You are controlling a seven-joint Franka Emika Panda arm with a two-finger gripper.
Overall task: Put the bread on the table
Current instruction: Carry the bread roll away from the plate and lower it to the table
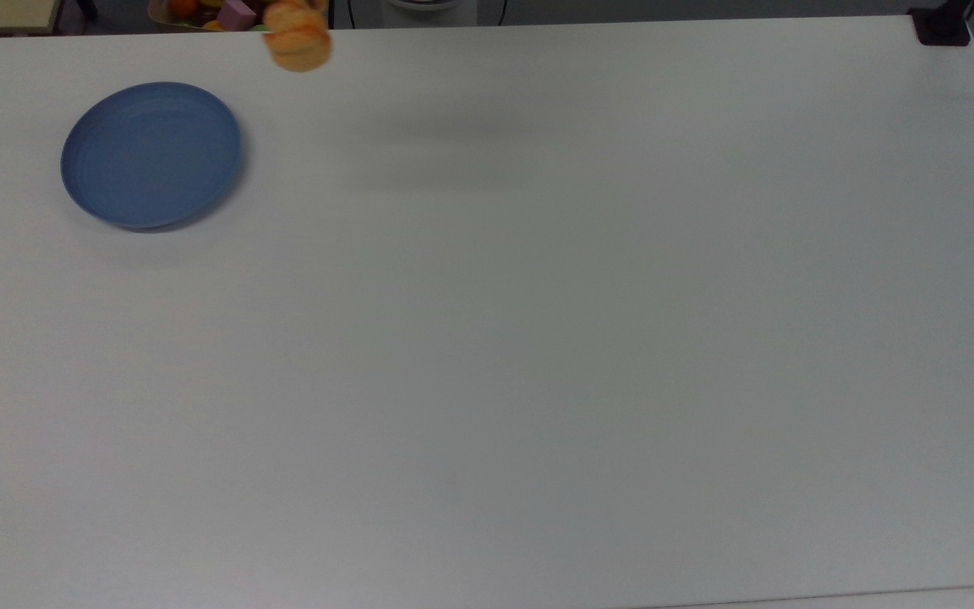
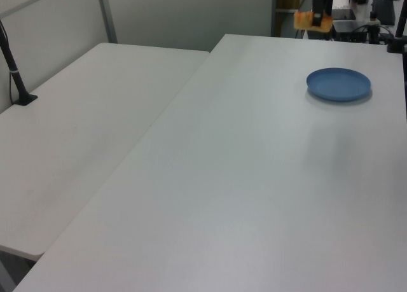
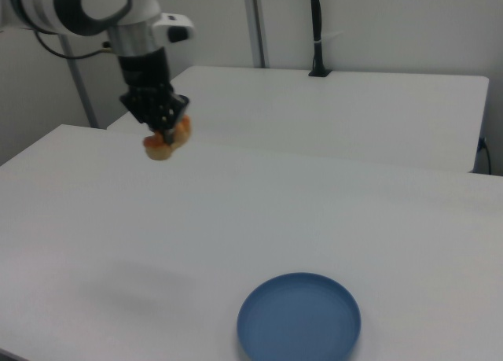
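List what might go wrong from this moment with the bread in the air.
1. The gripper holds the bread well above the table; released from this height, it could bounce or roll.
2. In the top view the bread hangs near the table's far edge, so a roll could carry it off.
3. The grip looks to be at the bread's top, so it may slip.

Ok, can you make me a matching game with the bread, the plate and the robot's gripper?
Things:
1. bread
2. blue plate
3. gripper

States:
A. lying on the table with nothing on it
B. shut around something orange
C. hanging in the air above the table

Pairs: 1-C, 2-A, 3-B
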